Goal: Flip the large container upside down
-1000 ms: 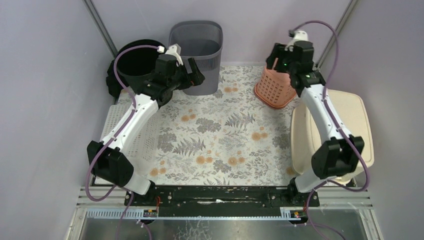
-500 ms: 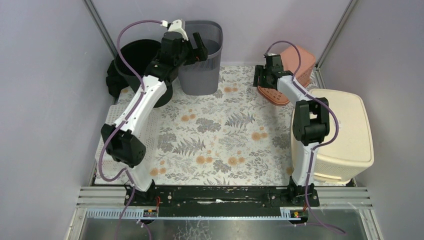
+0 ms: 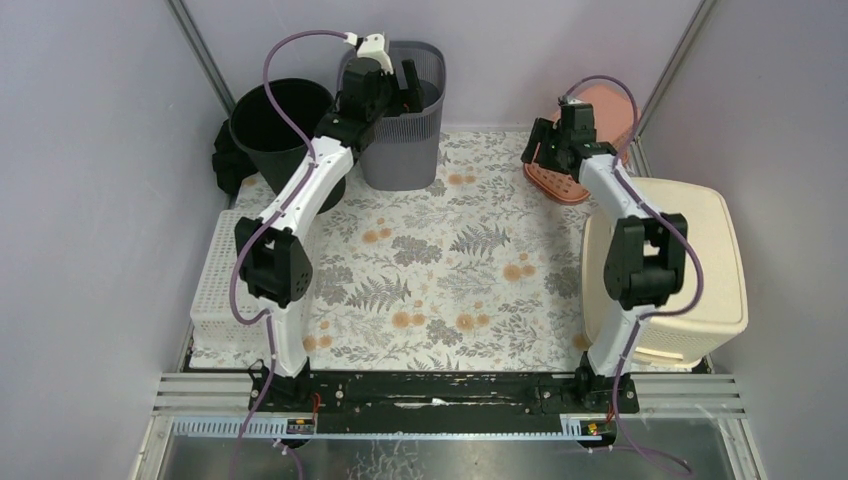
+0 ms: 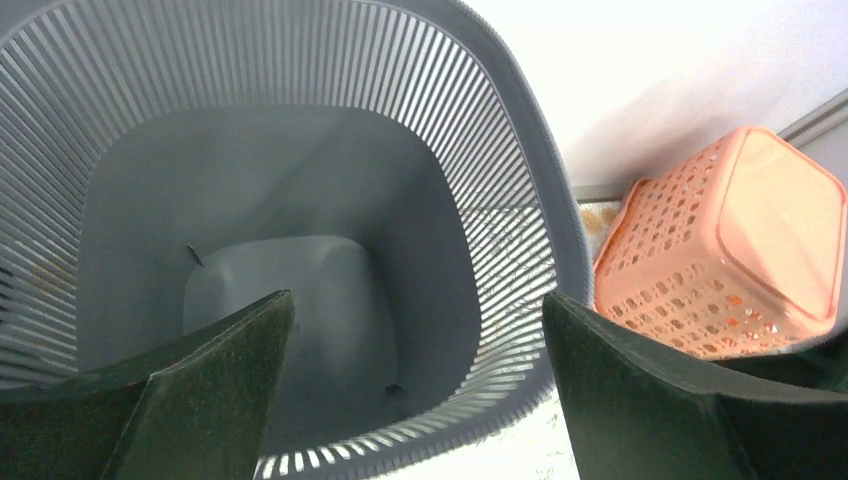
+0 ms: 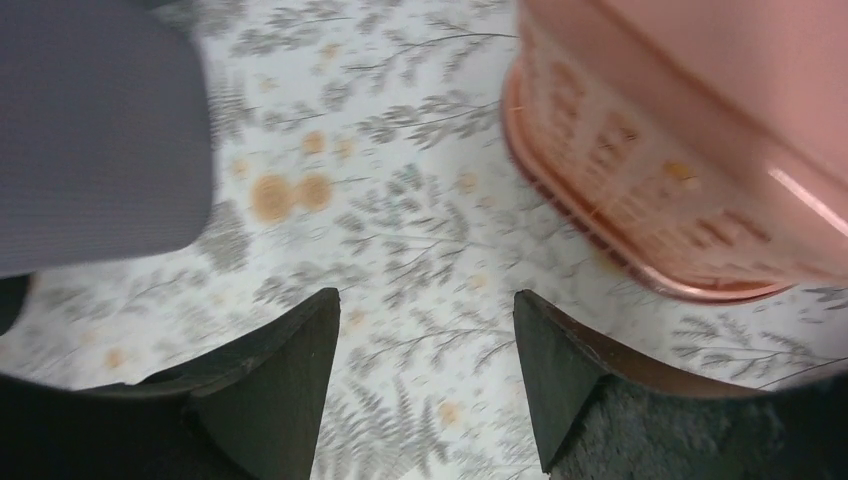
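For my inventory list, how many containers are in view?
5: black bucket far left, grey bin far centre, pink basket far right, cream hamper at right, white basket near left. The arms may hide more.

no readable text, labels or numbers

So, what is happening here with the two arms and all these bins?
Two robot arms work among several bins. The left gripper hovers open above the mouth of the grey slatted bin, which stands upright. The right gripper, also open, is low over the floral mat beside the pink basket, which is tipped with its rim toward the mat. Neither gripper holds anything at this moment.
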Action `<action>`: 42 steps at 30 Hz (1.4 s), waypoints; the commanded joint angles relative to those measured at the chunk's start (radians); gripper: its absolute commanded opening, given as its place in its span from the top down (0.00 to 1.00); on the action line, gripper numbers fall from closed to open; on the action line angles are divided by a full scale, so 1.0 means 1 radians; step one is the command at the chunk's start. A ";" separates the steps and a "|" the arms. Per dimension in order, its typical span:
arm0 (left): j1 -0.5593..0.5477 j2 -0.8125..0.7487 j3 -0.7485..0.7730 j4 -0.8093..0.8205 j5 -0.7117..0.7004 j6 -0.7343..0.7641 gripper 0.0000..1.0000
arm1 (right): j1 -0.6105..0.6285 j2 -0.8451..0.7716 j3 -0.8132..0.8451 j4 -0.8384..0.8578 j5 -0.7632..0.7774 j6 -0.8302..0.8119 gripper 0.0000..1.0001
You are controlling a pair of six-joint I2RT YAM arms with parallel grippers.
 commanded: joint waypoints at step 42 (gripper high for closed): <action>0.012 -0.254 -0.410 0.014 0.208 -0.081 0.00 | 0.442 0.209 0.695 -0.175 0.261 0.010 0.48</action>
